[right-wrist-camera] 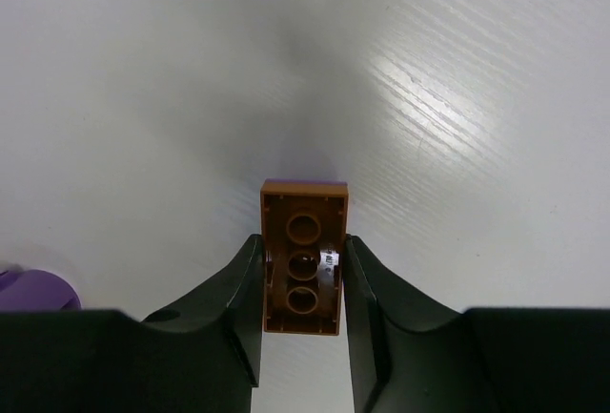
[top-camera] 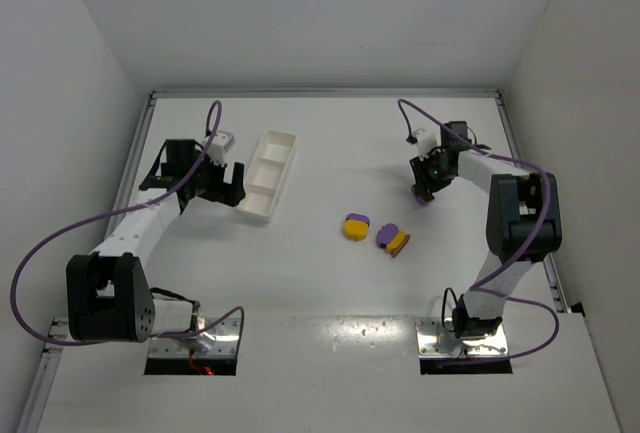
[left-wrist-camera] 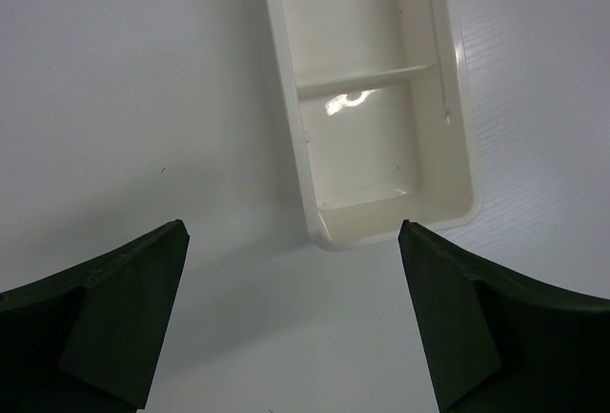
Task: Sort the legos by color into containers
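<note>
My right gripper (top-camera: 424, 189) (right-wrist-camera: 302, 244) is shut on a brown-orange lego (right-wrist-camera: 303, 260) whose hollow underside faces the wrist camera. A purple edge (right-wrist-camera: 305, 182) shows behind the lego's far end. The gripper holds it low over the table at the right. Two small stacks lie mid-table: a yellow and purple one (top-camera: 356, 226) and a purple, yellow and brown one (top-camera: 393, 239). The white three-compartment tray (top-camera: 268, 175) (left-wrist-camera: 457, 146) lies at the left, and its compartments look empty. My left gripper (top-camera: 226, 183) (left-wrist-camera: 293, 241) is open and empty, just short of the tray's near end.
A purple piece (right-wrist-camera: 33, 291) shows at the lower left edge of the right wrist view. White walls close in the table on three sides. Purple cables loop from both arms.
</note>
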Action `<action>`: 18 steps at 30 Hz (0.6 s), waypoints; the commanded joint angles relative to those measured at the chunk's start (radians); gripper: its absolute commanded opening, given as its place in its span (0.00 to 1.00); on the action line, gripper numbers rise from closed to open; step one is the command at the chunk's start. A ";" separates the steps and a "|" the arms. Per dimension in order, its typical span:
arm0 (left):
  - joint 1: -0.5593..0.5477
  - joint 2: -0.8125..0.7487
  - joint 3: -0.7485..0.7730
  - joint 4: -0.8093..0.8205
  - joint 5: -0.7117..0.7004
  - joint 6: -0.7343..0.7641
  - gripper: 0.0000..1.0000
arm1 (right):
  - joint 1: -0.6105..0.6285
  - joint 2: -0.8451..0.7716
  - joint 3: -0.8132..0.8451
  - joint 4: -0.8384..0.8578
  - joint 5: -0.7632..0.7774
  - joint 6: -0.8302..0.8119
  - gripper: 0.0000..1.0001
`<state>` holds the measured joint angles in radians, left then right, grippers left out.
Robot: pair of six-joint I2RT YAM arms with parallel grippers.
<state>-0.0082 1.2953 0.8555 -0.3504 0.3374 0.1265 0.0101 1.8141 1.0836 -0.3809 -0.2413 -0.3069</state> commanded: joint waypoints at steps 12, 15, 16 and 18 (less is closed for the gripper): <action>-0.012 -0.136 0.060 -0.068 0.641 0.073 1.00 | -0.003 -0.067 0.289 -0.324 -0.718 0.054 0.04; -0.039 -0.082 0.105 -0.068 0.886 0.018 1.00 | 0.008 -0.013 0.337 -0.372 -0.950 0.054 0.04; -0.059 -0.038 0.122 -0.068 0.928 0.001 1.00 | 0.020 0.000 0.346 -0.372 -1.019 0.054 0.04; -0.114 -0.008 0.163 -0.068 0.928 -0.022 1.00 | 0.034 0.031 0.355 -0.397 -1.068 0.054 0.04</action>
<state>-0.0589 1.2419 0.9588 -0.4191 1.0569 0.1410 0.0196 1.8038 1.4071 -0.7040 -1.0454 -0.2581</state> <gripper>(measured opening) 0.997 0.330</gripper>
